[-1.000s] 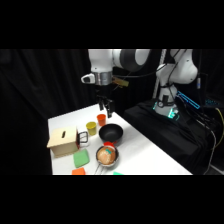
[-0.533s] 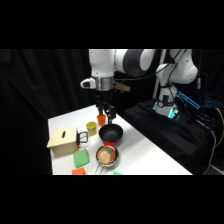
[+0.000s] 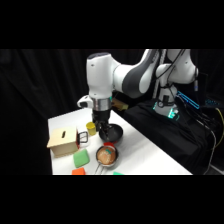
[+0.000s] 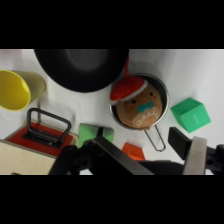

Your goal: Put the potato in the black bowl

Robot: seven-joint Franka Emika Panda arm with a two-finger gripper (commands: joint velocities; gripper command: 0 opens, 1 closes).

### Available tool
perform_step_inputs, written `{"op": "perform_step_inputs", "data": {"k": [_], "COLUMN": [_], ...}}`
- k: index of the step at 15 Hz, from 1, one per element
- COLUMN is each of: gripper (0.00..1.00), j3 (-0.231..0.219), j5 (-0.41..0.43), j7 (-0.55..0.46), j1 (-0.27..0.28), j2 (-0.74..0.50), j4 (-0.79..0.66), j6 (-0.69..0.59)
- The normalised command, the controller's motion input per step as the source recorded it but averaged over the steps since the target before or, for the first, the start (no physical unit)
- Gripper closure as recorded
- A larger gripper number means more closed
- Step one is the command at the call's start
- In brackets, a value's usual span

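Note:
The potato (image 4: 139,106) (image 3: 104,156) is a tan-brown round lump with a red piece at its upper left. It lies in a silver pan (image 4: 161,95) (image 3: 113,161). The glossy black bowl (image 4: 82,67) (image 3: 113,133) stands just beyond the pan with nothing in it. In the side view my gripper (image 3: 103,129) hangs low at the black bowl's left rim, above and behind the pan. In the wrist view the gripper (image 4: 145,152) is open, nothing between its fingers (image 4: 196,154), and the pan's handle (image 4: 156,139) points toward it.
A yellow cup (image 4: 12,89) (image 3: 91,128) stands left of the black bowl. A wooden box (image 3: 62,141) (image 4: 22,157) with a black handle sits further left. Two green blocks (image 4: 192,114) (image 4: 95,134) and an orange block (image 4: 134,150) lie near the pan. Black cloth covers the right side.
The arm has swung nearer and the gripper has come down, from well above the bowls to just over the black bowl's rim. The objects have not moved.

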Motion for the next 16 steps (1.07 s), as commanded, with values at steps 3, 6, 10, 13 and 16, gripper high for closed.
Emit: {"op": "perform_step_inputs", "data": {"k": [3,6,10,13,16], "gripper": [0.0,0.0,0.0,0.35,0.59], "j3": [-0.009,0.004,-0.026,-0.043,-0.05], "j5": [-0.087,-0.067,-0.097,-0.091,-0.101], "j7": [0.07,0.07,0.07,0.04,0.03], "j1": [0.075,0.083,0.077,0.038,0.037], "j2": [0.38,0.35,0.27,0.17,0.12], "j4": [0.24,0.23,0.23,0.2,0.19], "j6": [0.2,0.16,0.12,0.08,0.07]}}
